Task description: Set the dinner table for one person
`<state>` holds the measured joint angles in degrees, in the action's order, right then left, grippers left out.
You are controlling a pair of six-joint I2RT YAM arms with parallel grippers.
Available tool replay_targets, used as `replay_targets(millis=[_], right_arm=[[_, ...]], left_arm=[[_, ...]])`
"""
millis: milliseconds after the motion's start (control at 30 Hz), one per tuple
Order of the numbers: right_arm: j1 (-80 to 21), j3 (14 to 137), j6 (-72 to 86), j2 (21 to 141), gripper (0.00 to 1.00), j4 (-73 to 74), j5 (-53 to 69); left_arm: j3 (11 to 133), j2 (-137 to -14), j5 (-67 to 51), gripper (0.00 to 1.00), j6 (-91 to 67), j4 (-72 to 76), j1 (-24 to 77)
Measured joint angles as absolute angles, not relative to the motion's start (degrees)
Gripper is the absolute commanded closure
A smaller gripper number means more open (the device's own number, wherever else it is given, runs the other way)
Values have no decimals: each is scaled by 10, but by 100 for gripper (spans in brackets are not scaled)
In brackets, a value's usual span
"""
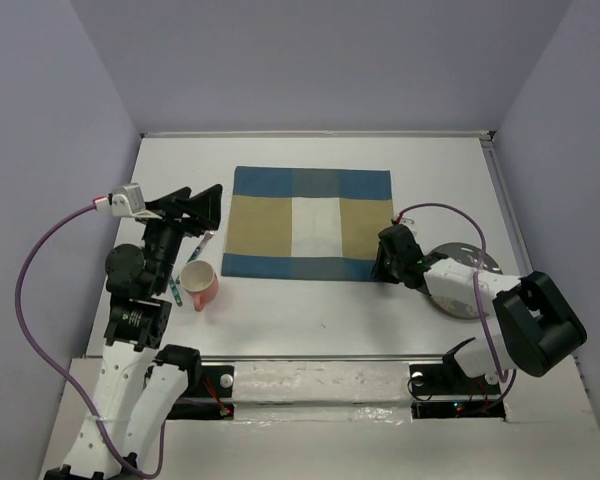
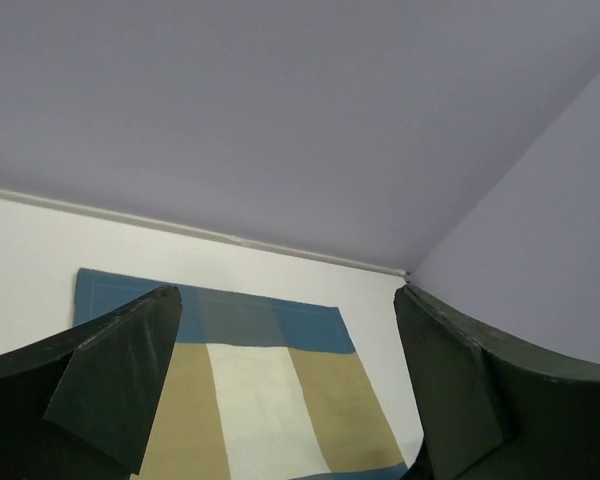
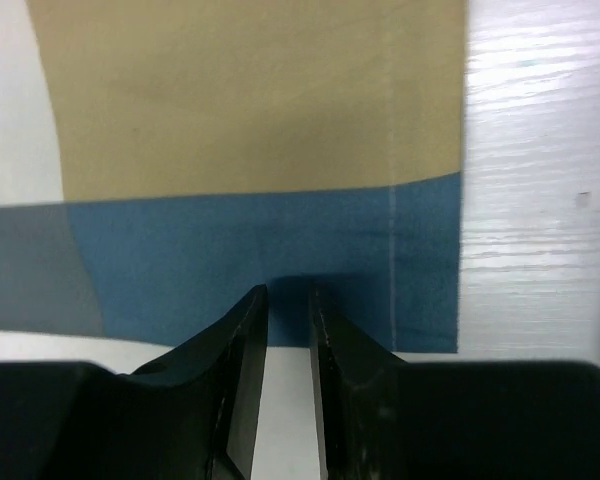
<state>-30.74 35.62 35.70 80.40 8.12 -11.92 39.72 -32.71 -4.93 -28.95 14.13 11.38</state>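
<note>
Table (image 1: pixel 310 310): white, thin rail on its edges, fills the floor of the enclosure and carries every item listed below. It also shows behind the mat in the left wrist view (image 2: pixel 30 250) and to the right of the mat in the right wrist view (image 3: pixel 530 150).

Mat (image 1: pixel 310 222): checked blue, tan and white cloth, lying flat at the middle of the table, long sides parallel to the far wall.

Left arm (image 1: pixel 140 270): raised above the table's left side. Left jaws spread wide and gripping nothing; the mat (image 2: pixel 260 400) is seen between the two fingers (image 2: pixel 120 390).

Cup (image 1: pixel 202 285): pink, standing upright, on the table just off the mat's near left corner, below the left jaws.

Thin teal item (image 1: pixel 177 290): lies just left of the cup; its kind cannot be told.

Right arm (image 1: pixel 530 320): reaches in low from the right. Right jaws sit at the mat's near right corner, over the blue border (image 3: pixel 240 100). Only a narrow slit remains between the fingers (image 3: pixel 245 340), with the tips at the cloth's near edge. The cloth is not pinched.

Plate (image 1: pixel 477 258): grey, on the table right of the mat, partly covered by the right arm
</note>
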Motion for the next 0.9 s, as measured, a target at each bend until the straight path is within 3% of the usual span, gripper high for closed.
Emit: replay_targets(millis=[300,567,633,733,833,900], right_arm=[[-228,347,390,798,60,69,-133],[-227,348,373,729,31,101,-131],[-219,348,377,675,31,110,-132],[-193,351,382,602,63,110,-128],[-178,369,381,613,95,100,-97],[-197,374,379,648,100,83,-83]], left_arm=[[424,-312,-49,1,-234,86,114],[425,-308,-42,1,-208,60,131],[425,-308,-39,1,-197,54,142],[425,-303,-33,1,-186,49,153],[422,-292,-29,1,-180,49,159],[419,-283,-28,1,-178,49,162]])
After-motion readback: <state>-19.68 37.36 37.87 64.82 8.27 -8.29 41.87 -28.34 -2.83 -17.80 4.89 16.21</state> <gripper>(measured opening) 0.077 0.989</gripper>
